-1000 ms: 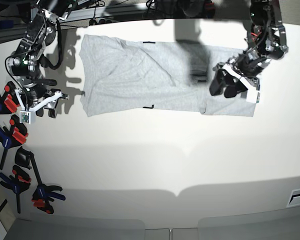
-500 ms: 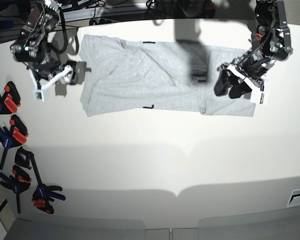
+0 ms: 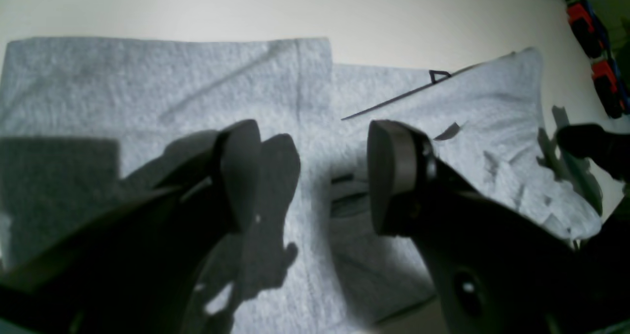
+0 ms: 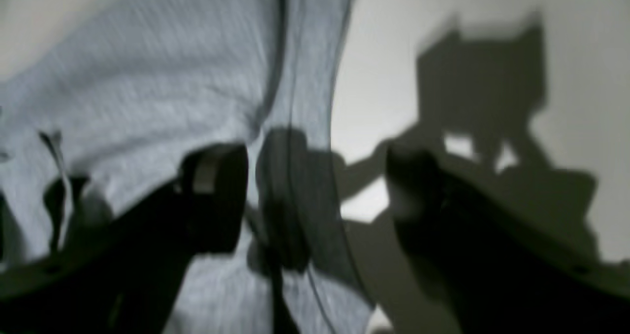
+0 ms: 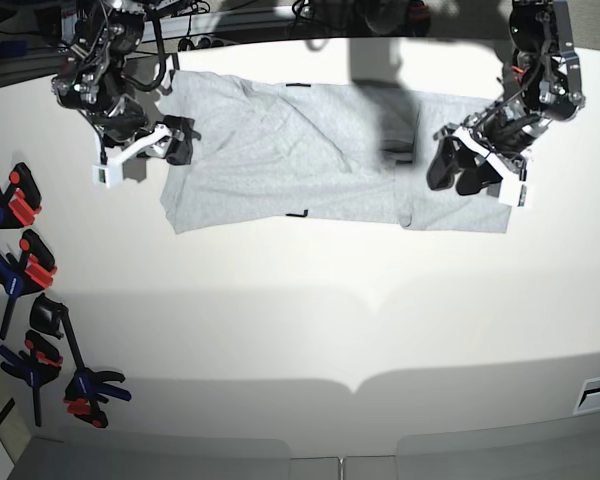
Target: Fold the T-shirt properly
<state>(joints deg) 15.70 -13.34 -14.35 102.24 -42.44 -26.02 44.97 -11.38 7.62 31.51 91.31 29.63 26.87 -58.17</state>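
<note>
While a grey T-shirt (image 5: 310,160) lies spread across the far half of a white counter (image 5: 310,320), folded into a long band running from nine o'clock to three o'clock, two robot arms hover at its opposite ends. At the three o'clock end, the left pincer (image 5: 458,165) hangs above the cloth with its jaws spread wide and nothing between them; the left wrist view shows its two dark pads (image 3: 241,171) apart over the grey fabric, casting shadows on it. At the nine o'clock end, the right pincer (image 5: 156,146) sits at the shirt's edge, likewise gaping and holding nothing; the blurred right wrist view shows one finger (image 4: 216,196) over the cloth and the other over bare counter, the garment's hem running between them. Whether either pincer touches the shirt cannot be told. Small black marks (image 5: 298,213) show at the near and far edges of the band, and a folded layer forms a step near the three o'clock end. Several blue, red and black clamps (image 5: 25,270) lie along the counter's nine o'clock edge, well apart from the shirt. Cables and dark equipment (image 5: 330,15) line the counter's twelve o'clock side.
</note>
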